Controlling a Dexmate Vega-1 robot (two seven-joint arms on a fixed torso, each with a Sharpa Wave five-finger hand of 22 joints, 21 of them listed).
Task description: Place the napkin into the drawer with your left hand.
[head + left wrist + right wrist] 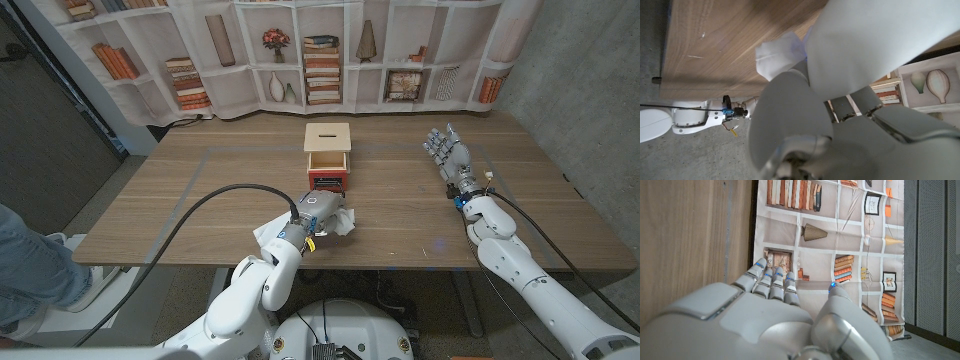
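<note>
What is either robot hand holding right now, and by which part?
The left robot hand is on the white napkin, apparently gripping its middle; the exact hold is hidden. The right robot hand holds nothing.

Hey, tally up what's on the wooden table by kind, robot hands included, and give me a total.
White crumpled napkin: 1
Small light wooden box with a slot on top and an open red drawer: 1
Robot hands: 2, the left robot hand on the napkin, the right robot hand apart, fingers spread
Total: 4
</note>
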